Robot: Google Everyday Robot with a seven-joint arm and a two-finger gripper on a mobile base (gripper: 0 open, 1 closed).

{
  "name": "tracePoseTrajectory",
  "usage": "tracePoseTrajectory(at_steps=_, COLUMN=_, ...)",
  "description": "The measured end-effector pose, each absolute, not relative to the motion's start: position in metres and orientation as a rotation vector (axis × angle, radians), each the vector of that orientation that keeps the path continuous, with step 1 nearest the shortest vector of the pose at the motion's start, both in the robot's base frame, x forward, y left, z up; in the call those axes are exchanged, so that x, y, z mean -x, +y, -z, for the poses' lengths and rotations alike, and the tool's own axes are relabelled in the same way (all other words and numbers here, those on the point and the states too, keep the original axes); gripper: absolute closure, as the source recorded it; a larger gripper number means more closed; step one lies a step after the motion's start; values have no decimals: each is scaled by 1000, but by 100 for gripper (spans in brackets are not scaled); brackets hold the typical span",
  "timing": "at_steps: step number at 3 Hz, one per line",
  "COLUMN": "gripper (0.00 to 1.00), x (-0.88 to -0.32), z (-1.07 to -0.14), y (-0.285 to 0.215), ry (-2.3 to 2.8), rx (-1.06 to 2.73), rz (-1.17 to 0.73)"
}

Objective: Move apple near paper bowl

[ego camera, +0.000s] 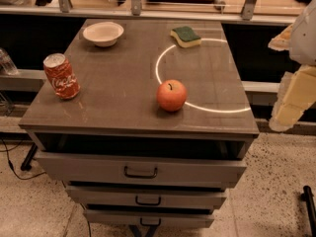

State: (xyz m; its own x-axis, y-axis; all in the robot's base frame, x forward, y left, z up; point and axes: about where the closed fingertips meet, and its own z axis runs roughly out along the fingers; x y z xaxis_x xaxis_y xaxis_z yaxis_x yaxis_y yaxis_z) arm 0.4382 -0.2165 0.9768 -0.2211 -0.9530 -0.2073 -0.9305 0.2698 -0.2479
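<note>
Red-orange apple (172, 95) front-centre on cabinet top (123, 83); paper bowl (103, 33) back-left, well apart. Gripper (295, 100) beyond right edge — fully open. Descend centred over apple — avoid rolling.

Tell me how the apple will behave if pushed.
The apple is round on the smooth cabinet top, so a push would probably roll it off line. It looks firm and solid, likely heavy enough to resist a light nudge. The gripper hangs beyond the cabinet's right edge, away from it.
</note>
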Motion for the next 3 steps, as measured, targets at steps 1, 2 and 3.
tracePoseTrajectory(at_steps=1, gripper=0, x=-438, z=-977, y=-216, ry=2230, rx=1723, rz=100)
tracePoseTrajectory(at_steps=2, gripper=0, x=-468, z=-962, y=-199, ry=2177, rx=1698, rz=37)
tracePoseTrajectory(at_steps=3, gripper=0, x=-539, z=-926, y=-163, ry=2056, rx=1586, rz=-174)
